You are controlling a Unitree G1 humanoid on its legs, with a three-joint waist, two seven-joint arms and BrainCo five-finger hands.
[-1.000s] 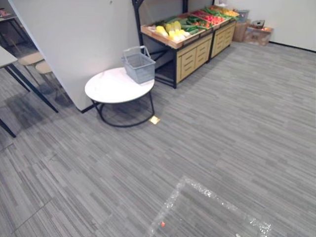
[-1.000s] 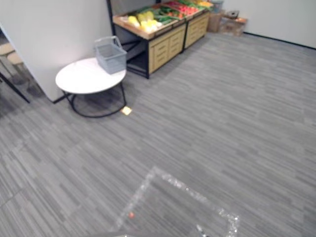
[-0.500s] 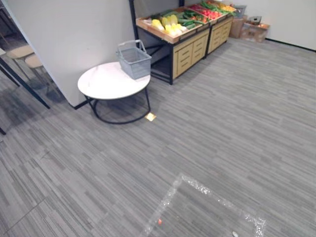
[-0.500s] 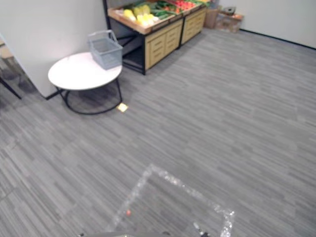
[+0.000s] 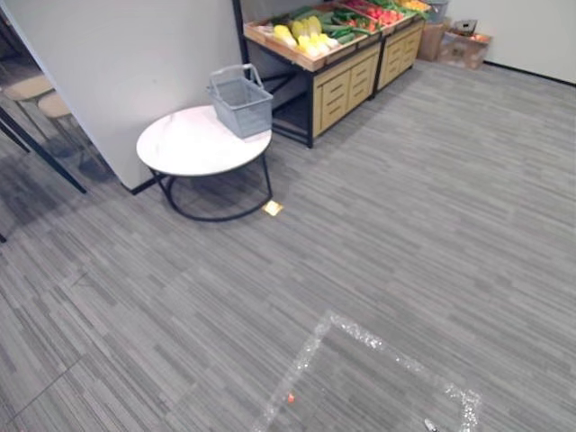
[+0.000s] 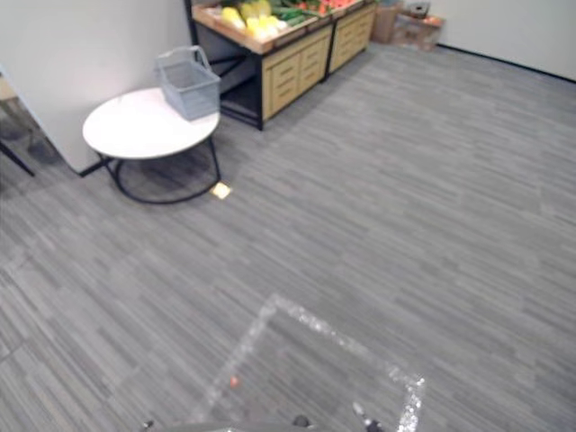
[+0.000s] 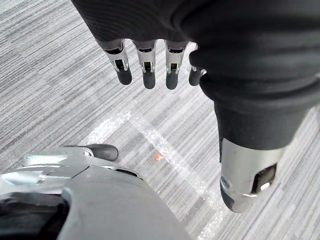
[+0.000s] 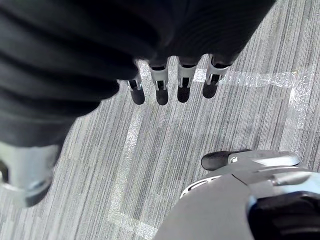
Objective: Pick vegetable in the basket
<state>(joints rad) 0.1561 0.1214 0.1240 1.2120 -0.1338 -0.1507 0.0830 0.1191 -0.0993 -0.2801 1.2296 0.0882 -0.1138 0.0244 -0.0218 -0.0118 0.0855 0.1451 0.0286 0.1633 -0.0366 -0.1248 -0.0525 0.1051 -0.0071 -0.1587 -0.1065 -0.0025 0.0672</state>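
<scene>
A grey wire basket [image 5: 241, 100] stands at the far edge of a round white table [image 5: 193, 146] ahead on the left. Behind it, a wooden stand [image 5: 335, 65] carries yellow, green and red vegetables [image 5: 310, 34]. My left hand [image 7: 150, 65] hangs over the floor with straight fingers and holds nothing. My right hand [image 8: 170, 80] also hangs over the floor, fingers relaxed and empty. Both hands are far from the basket and the stand.
A white wall panel [image 5: 126, 63] rises behind the table. A small yellow tag [image 5: 273, 208] lies on the floor by the table's legs. A taped square [image 5: 378, 351] marks the grey floor in front. Cardboard boxes [image 5: 463, 45] sit past the stand.
The whole picture has shifted: table, basket and stand sit a little further left and up in view, so the camera has moved. The things themselves have not moved.
</scene>
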